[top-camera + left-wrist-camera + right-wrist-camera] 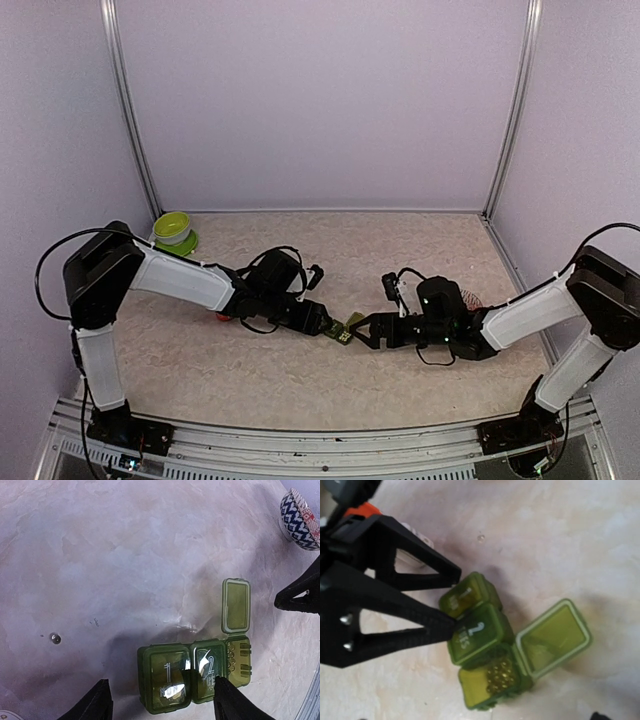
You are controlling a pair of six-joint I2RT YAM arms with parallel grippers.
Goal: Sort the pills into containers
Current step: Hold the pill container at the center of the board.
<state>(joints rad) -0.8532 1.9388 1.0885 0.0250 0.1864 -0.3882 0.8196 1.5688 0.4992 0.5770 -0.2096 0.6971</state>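
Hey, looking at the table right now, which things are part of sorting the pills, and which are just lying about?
For the job:
- row of three dark green square plastic boxes, third lid open
- small yellowish round pills inside that open box

Seemingly lying about:
- lime-green round bowl, far left corner
- blue-and-white patterned bowl, contents not visible

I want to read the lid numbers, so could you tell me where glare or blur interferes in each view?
Left wrist: white glare on the containers sits close to the lid numbers but leaves both readable, and a soft shadow darkens the table beside them. Right wrist: slightly soft overall, yet the 2 reads. Top: containers too small to read.
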